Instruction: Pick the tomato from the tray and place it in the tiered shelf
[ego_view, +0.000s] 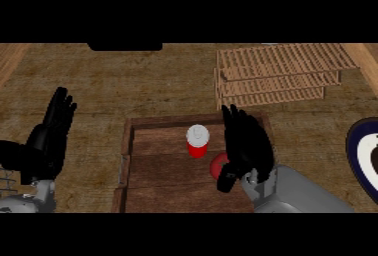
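Observation:
A red tomato (217, 165) lies on the wooden tray (159, 177), mostly hidden behind my right hand (245, 145). That hand hangs over the tray's right side with straight fingers pointing away and its thumb down beside the tomato; it is open and not closed round the fruit. The slatted wooden tiered shelf (277, 74) stands at the back right of the counter, well beyond the hand. My left hand (50, 132) rests open at the left edge, fingers up.
A red can with a white lid (197, 140) stands on the tray just left of my right hand. A dark blue and white plate (365, 152) lies at the right edge. A dark object (124, 46) sits at the back.

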